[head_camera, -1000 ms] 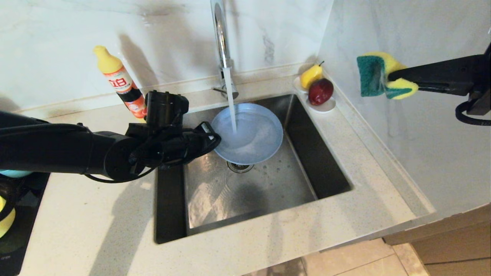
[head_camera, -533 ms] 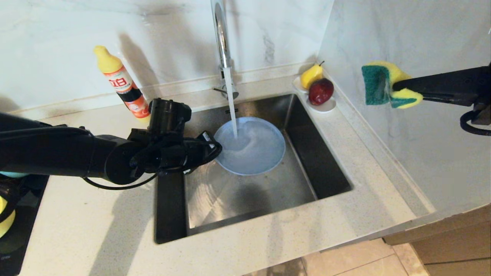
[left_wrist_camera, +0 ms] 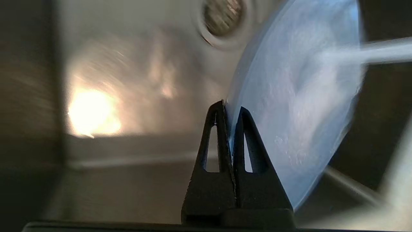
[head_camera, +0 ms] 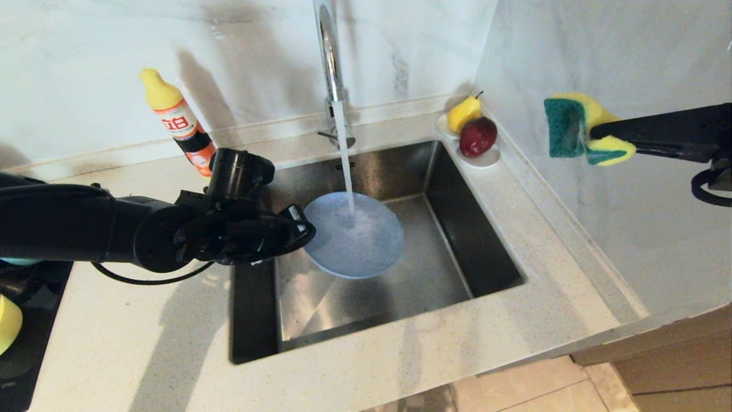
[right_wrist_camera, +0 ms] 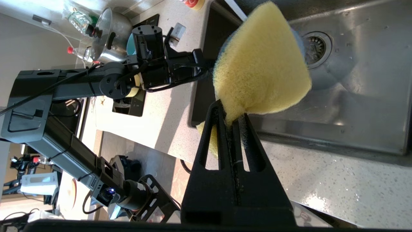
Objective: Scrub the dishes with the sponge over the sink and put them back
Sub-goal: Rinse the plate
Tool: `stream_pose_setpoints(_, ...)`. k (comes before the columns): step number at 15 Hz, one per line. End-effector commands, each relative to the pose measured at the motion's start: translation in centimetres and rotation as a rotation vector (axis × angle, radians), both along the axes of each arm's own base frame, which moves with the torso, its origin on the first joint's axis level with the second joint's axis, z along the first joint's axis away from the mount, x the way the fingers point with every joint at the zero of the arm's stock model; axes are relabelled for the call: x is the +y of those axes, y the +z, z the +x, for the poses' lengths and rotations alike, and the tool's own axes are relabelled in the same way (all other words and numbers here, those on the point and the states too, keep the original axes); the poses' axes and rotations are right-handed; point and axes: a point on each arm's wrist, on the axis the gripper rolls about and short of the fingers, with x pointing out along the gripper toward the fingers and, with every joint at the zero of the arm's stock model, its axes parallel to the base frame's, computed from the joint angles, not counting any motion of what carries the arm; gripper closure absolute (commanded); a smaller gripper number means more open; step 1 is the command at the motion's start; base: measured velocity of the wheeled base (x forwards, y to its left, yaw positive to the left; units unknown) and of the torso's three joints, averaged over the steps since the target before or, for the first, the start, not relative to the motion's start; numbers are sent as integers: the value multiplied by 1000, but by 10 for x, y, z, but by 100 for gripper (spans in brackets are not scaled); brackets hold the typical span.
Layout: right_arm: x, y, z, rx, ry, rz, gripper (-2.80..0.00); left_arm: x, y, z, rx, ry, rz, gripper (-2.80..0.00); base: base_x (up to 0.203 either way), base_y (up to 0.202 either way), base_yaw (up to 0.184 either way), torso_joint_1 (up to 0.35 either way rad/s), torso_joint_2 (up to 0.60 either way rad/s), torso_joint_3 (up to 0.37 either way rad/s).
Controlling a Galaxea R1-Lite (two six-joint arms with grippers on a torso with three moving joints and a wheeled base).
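Observation:
My left gripper [head_camera: 306, 226] [left_wrist_camera: 229, 108] is shut on the rim of the grey-blue plate [head_camera: 353, 243] [left_wrist_camera: 299, 106], holding it tilted over the sink [head_camera: 457, 229] under the running water. The stream from the faucet [head_camera: 331, 68] hits the plate's upper part. High at the right, above the counter, my right gripper [head_camera: 595, 134] [right_wrist_camera: 231, 114] is shut on the yellow sponge [head_camera: 577, 129] [right_wrist_camera: 260, 64], whose green scouring face points toward the sink. A yellow-green bowl [head_camera: 8, 323] shows at the far left edge, and a teal edge [head_camera: 20, 260] peeks from under my left arm.
A yellow-capped detergent bottle [head_camera: 180, 123] stands on the counter behind my left arm. A small white dish [head_camera: 483, 157] with a pear and a red apple sits at the sink's back right corner. The drain strainer [right_wrist_camera: 315, 48] lies in the basin floor. A black cooktop [head_camera: 23, 349] is at the left.
My left gripper has drawn the plate left and toward the front of the sink, tilting it more steeply. The right gripper with the sponge has drifted slightly right and down.

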Motion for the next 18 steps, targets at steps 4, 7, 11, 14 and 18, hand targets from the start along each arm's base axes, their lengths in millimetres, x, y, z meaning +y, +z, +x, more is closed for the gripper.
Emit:
stream_pose_setpoints(4, -1, -5, -2, 15, 3, -4, 0, 2, 27, -1, -194, 15, 95, 0, 0, 0, 0, 0, 0, 0)
stream_pose_setpoints(7, -4, -7, -4, 15, 0, -3, 0, 3, 28, 0, -352, 12, 149, 0, 0, 0, 0, 0, 0, 0)
stream_pose_setpoints(11, -6, -12, -4, 31, 20, -5, 0, 7, 17, -4, -472, 65, 330, 0, 0, 0, 0, 0, 0, 0)
stream_pose_setpoints(14, -4, -15, 1, 50, 21, -12, 0, 24, 20, -13, -575, 128, 413, 0, 0, 0, 0, 0, 0, 0)
stream_pose_setpoints(18, -3, -17, 5, 65, 19, -18, 0, 51, 33, -12, -739, 252, 525, 0, 0, 0, 0, 0, 0, 0)
